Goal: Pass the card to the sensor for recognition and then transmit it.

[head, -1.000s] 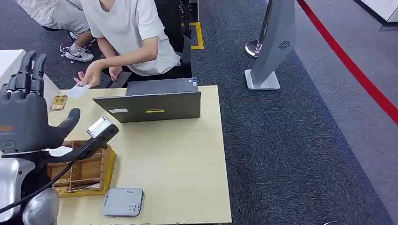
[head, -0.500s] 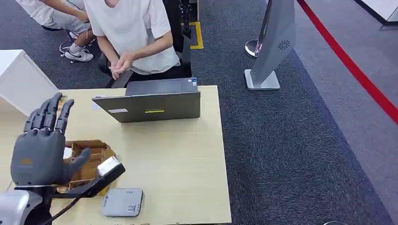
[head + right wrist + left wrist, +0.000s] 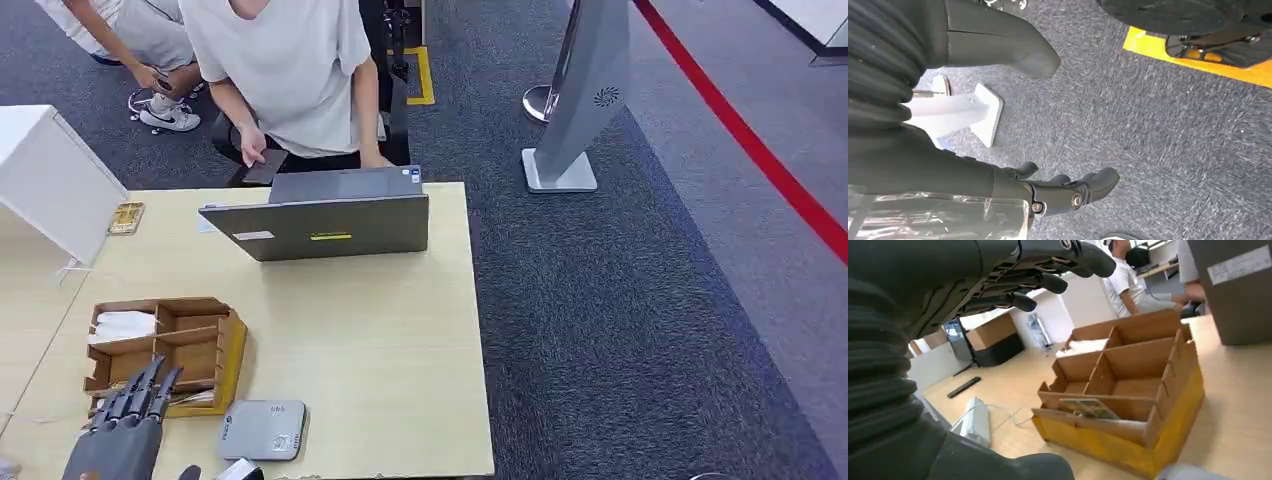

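My left hand (image 3: 125,435) hovers low at the table's near left corner, fingers spread and holding nothing; in the left wrist view its fingers (image 3: 1048,270) stretch out above the wooden organiser (image 3: 1128,390). The organiser (image 3: 165,355) holds white cards (image 3: 125,325) in a far compartment and a patterned card (image 3: 1088,407) in a near one. The grey card sensor (image 3: 262,430) lies flat just right of my hand. My right hand (image 3: 923,165) hangs over the carpet, fingers loosely bent with nothing in them.
An open grey laptop (image 3: 320,225) stands at the table's far edge, with a person (image 3: 280,70) in a white shirt behind it holding a dark phone (image 3: 265,165). A white box (image 3: 50,180) stands at the left, a small patterned card (image 3: 126,218) beside it. A grey kiosk stand (image 3: 580,100) stands on the carpet.
My left hand has dropped from high over the table's left side down to the table's near edge. The person has laid the white card seen a second ago on the table beside the laptop and now holds a phone.
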Motion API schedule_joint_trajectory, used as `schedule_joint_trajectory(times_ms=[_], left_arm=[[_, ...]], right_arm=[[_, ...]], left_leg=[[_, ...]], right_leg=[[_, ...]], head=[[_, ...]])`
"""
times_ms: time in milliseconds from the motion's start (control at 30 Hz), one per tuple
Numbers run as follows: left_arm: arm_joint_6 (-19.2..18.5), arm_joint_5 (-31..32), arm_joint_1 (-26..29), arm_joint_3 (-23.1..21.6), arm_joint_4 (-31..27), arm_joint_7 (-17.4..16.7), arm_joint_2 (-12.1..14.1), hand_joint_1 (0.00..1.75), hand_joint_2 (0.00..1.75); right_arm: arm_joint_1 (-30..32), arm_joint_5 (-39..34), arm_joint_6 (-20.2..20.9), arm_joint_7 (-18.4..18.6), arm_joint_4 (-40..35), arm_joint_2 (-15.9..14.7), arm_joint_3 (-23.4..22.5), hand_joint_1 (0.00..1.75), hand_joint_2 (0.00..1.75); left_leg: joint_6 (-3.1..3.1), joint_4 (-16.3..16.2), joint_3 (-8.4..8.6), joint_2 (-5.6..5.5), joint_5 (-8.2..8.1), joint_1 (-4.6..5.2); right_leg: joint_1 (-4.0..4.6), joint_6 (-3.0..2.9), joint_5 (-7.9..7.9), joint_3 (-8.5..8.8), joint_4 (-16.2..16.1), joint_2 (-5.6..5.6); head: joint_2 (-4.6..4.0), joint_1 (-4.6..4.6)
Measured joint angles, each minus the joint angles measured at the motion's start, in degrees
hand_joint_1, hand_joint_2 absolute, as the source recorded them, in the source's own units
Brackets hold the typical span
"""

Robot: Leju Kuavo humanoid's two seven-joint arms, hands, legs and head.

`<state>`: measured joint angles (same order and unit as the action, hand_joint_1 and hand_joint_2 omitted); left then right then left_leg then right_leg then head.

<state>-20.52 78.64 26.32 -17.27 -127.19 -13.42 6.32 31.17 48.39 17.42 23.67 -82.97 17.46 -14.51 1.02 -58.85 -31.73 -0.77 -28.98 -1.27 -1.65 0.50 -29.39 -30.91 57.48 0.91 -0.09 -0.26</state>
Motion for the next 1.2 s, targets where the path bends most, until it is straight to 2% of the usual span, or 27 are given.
schedule_joint_trajectory(times_ms=[233,667,867,933,967,1067,1200], left_arm=[[-0.8,1.1,1.7,4.1,0.8,1.0,-2.2,0.00,1.75],[-1.0,1.9,2.2,5.7,1.3,1.5,-3.6,0.00,1.75],[-1.4,7.9,1.3,10.0,2.5,5.2,-7.7,0.00,1.75],[-0.4,9.2,0.5,12.0,3.1,5.7,-9.3,0.00,1.75],[0.5,9.2,0.2,12.9,3.4,4.8,-9.9,0.00,1.75],[4.2,9.3,-1.2,13.7,3.7,1.0,-10.2,0.00,1.75],[8.9,9.3,-2.9,13.8,4.9,0.4,-10.2,0.00,1.75]], right_arm=[[-0.3,0.3,0.2,-0.5,0.2,0.0,-0.3,0.00,1.75],[-0.5,0.7,0.2,-0.7,0.5,0.0,-0.6,0.00,1.75],[-0.7,2.1,1.0,-1.1,0.6,0.0,-0.7,0.00,1.75],[-0.8,2.2,1.0,-1.2,0.7,0.0,-0.7,0.00,1.75],[-0.7,2.1,1.0,-1.2,0.8,0.0,-0.7,0.00,1.75],[-0.5,0.9,0.3,-0.5,0.7,0.0,-0.1,0.00,1.75],[0.2,-0.3,-0.7,0.2,0.4,0.0,1.6,0.00,1.75]], left_leg=[[0.00,0.0,0.01,0.00,0.01,-0.01],[0.00,0.0,0.01,0.00,0.01,0.00],[0.00,0.0,0.02,0.00,0.01,0.00],[0.00,0.0,0.02,0.00,0.01,0.00],[0.00,0.0,0.03,0.00,0.01,0.00],[0.00,0.0,0.05,0.00,0.01,0.00],[0.00,0.0,0.05,-0.01,0.01,-0.01]], right_leg=[[0.01,-0.02,0.03,0.11,0.0,0.00],[0.00,-0.01,0.03,0.11,0.0,0.00],[0.00,-0.01,0.03,0.11,0.0,0.00],[0.00,-0.01,0.04,0.11,0.0,0.00],[0.00,-0.01,0.04,0.11,0.0,-0.01],[0.00,-0.01,0.04,0.11,0.0,-0.01],[0.01,-0.01,0.04,0.13,0.0,-0.01]], head=[[0.00,-0.02],[0.00,-0.02],[0.00,-0.02],[0.00,-0.02],[0.00,-0.02],[0.00,-0.02],[0.00,-0.02]])
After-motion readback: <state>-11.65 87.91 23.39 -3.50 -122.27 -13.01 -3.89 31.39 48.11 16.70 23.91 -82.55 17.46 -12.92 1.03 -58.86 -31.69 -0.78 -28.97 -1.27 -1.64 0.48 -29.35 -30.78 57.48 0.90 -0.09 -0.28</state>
